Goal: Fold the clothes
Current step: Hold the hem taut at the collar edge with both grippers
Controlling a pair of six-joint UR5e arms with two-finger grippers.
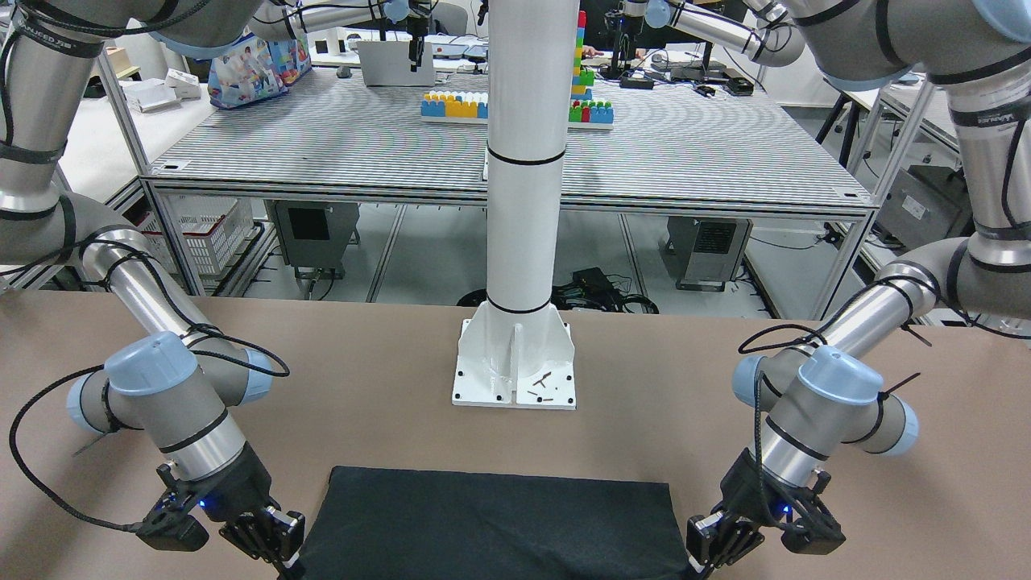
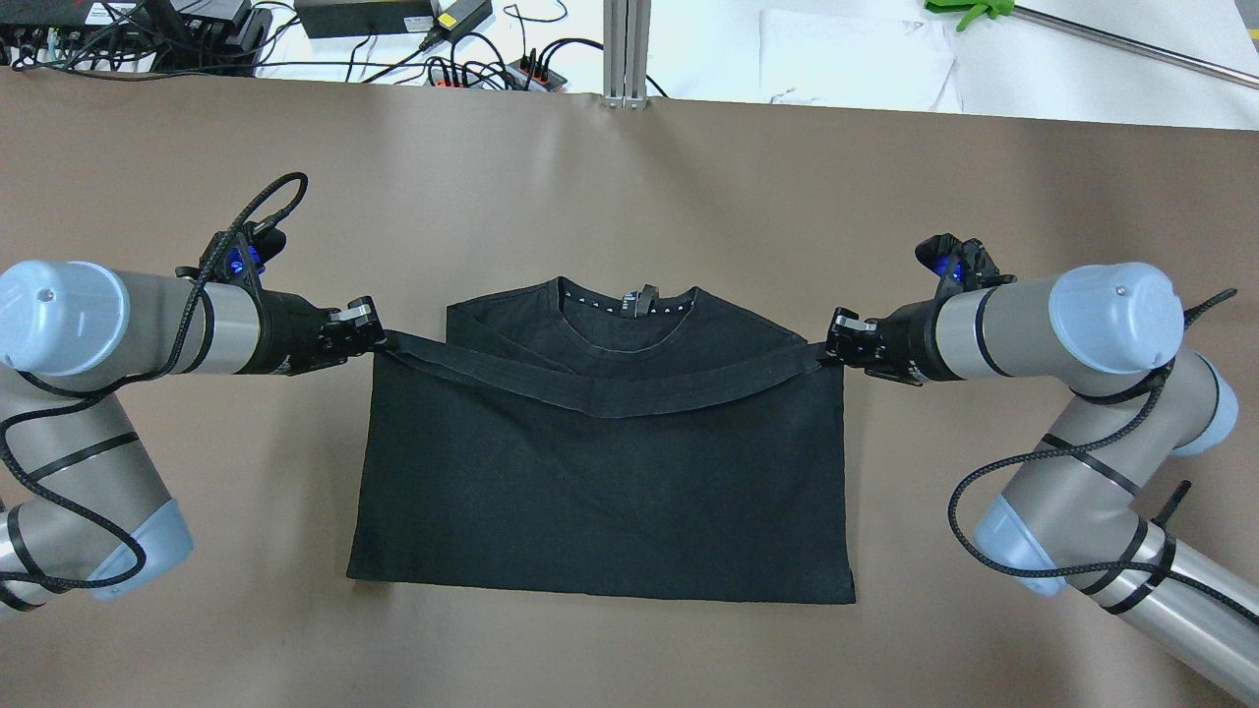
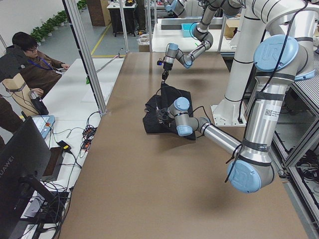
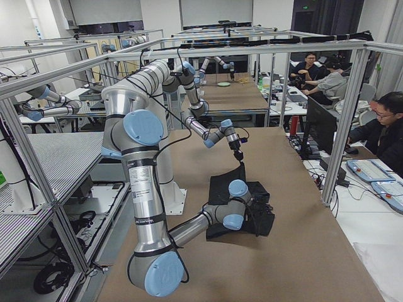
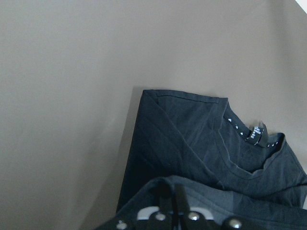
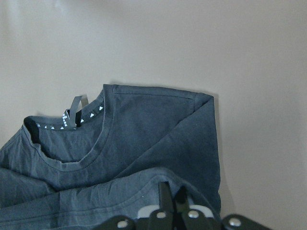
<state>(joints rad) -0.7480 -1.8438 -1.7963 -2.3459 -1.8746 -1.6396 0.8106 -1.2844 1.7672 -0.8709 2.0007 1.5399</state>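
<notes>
Brown matte table [image 2: 629, 177] carries the black garment [image 2: 600, 492], partly lifted by its hem, just in front of the white pillar base [image 1: 515, 366], centred on it and wider than it. I judge it light, limp and non-slippery, so it should drape and crease wherever it is unsupported; the hem [image 2: 600, 393] sags midway, which makes its corners the sensible hold. To the robot's left of the base, the left gripper [image 2: 379, 337] is pinched closed on one hem corner. To the base's other side, the right gripper [image 2: 829, 349] is clamped likewise. White triangles line the collar, whose tag [image 2: 644, 300] is too small to read. Beside the table, a monitor [image 3: 22, 169] reads HUAWEI.
</notes>
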